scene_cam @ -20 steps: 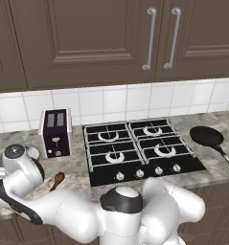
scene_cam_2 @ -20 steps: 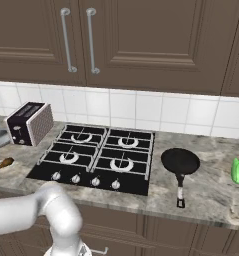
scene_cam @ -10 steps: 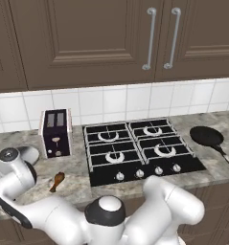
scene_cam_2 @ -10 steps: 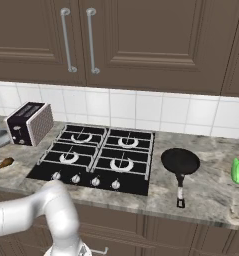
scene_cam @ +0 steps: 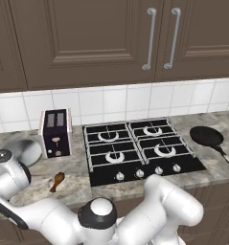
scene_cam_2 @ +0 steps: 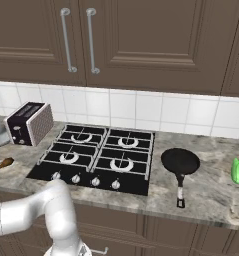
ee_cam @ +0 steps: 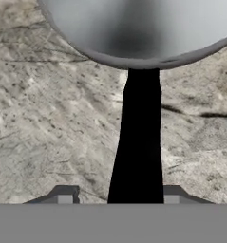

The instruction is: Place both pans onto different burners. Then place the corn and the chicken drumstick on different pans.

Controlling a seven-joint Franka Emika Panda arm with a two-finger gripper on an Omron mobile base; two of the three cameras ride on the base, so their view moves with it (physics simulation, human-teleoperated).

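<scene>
Two pans sit on the stone counter point(scene_cam: 77, 172), one at each end. At the far left lies the grey pan point(scene_cam: 24, 151), flat on the counter just beside the toaster point(scene_cam: 55, 132). In the hand view its round grey bowl fills the top, and its long black handle point(ee_cam: 137, 142) runs straight down the middle. The claw point(ee_cam: 118, 195) hangs low over this handle. One finger tip point(ee_cam: 65, 193) shows on each side of the handle, with a little counter only between the left tip and the handle. The claw is partly open, and I cannot tell if it has hold of the handle.

A little in front of the toaster lies the chicken drumstick point(scene_cam: 56, 180). It is small and orange-brown, and it lies alone on the counter, near the left edge of the stove.

In the middle is the black stove point(scene_cam: 137, 152) with four burners point(scene_cam: 115, 157) under silver-grey grates. Silver knobs point(scene_cam: 139, 173) line its front edge.

To the right of the stove sits the black pan point(scene_cam_2: 180, 161), flat on the counter, with its handle pointing to the front edge. Further right, near the end of the counter, stands a small green thing point(scene_cam_2: 238, 170). It is too small to tell what it is.

Brown cupboards point(scene_cam_2: 121, 40) hang above white wall tiles point(scene_cam_2: 156, 109).
</scene>
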